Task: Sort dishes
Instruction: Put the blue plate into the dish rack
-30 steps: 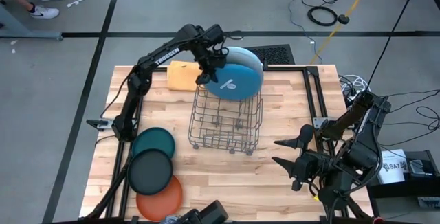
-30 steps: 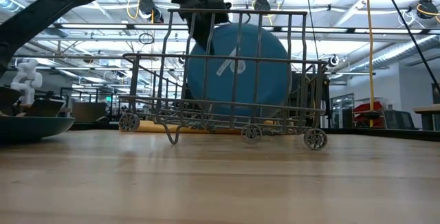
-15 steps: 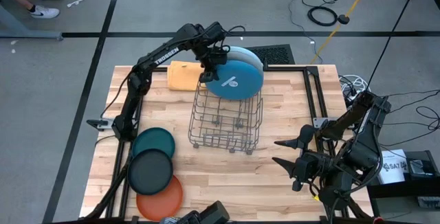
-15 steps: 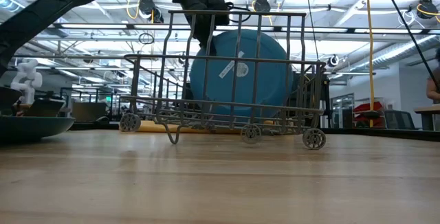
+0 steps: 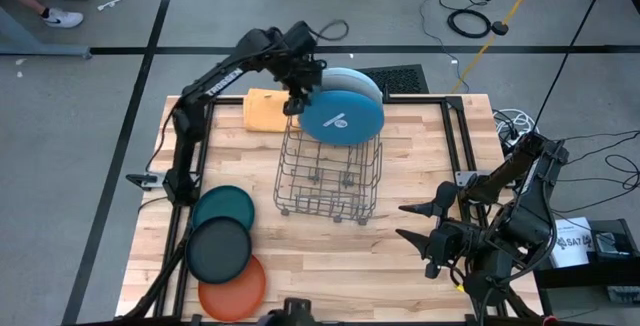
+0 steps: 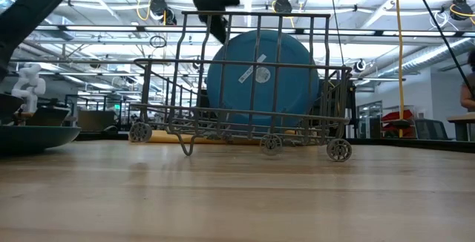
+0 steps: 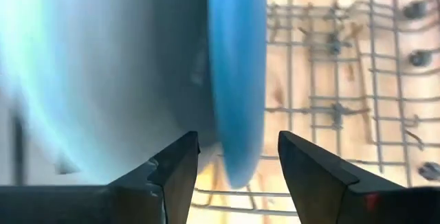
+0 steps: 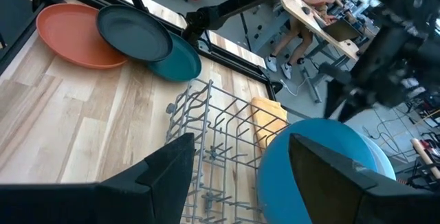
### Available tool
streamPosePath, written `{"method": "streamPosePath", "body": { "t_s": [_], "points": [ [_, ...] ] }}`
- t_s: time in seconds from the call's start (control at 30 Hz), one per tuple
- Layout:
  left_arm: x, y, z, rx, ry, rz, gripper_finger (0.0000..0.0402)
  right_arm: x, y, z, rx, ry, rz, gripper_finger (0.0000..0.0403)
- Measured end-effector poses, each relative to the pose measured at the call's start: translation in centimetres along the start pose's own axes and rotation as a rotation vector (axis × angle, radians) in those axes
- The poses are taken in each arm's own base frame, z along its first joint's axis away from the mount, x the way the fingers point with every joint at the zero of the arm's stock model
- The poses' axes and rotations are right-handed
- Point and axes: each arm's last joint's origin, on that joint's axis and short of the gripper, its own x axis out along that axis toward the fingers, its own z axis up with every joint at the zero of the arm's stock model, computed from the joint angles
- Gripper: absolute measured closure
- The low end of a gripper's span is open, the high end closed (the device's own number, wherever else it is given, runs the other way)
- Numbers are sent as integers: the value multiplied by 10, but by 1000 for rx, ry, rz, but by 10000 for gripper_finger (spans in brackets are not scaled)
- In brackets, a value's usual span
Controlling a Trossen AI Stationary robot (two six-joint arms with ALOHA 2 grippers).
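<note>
wire rack, folded yellow cloth, wooden table

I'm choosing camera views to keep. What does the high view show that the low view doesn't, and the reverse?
Only the high view: the teal plate, black plate and orange plate overlapping, and the right gripper, open. Only the low view: the room's ceiling and lights. Both: the blue plate standing in the rack, the left gripper beside it.

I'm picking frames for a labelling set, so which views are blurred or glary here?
Left wrist view: the medium blue plate and the paler plate beside it are smeared, too close to focus. Low view: bright ceiling lights backlight the wire rack, and the left arm is a dark blur at the top. High view: sharp, evenly lit.
</note>
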Motion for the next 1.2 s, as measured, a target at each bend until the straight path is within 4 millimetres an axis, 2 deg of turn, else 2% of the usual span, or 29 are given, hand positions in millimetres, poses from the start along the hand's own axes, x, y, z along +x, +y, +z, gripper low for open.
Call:
{"method": "streamPosePath", "body": {
  "t_s": [0.27, 0.4, 0.5, 0.6, 0.77, 0.93, 1.0, 1.07, 1.2],
  "points": [
    [-57, -10, 9, -80, -145, 300, 198, 0, 0, 0, -2, 2, -2, 174],
    [-71, -28, 16, -64, -257, 219, 198, 0, 0, 0, -2, 2, -2, 174],
    [-65, -42, 23, 16, -294, 77, 199, 0, 0, 0, -4, 2, -2, 174],
    [-42, -49, 30, 58, -253, 19, 198, 0, 0, 0, -3, 2, -2, 174],
    [0, -43, 32, 45, -87, 100, 198, 0, 0, 0, 5, -1, -1, 174],
    [19, -29, 33, 19, 48, 332, 199, 0, 0, 1, 11, -4, 1, 174],
    [19, -27, 32, 14, 92, 389, 198, 0, 0, 1, 14, -5, 1, 174],
    [12, -33, 31, 12, 110, 392, 199, 0, 0, 1, 15, -6, 1, 174],
    [-25, -62, 37, 4, 51, 389, 198, 0, 0, 1, 13, -5, 1, 174]
  ]
}}
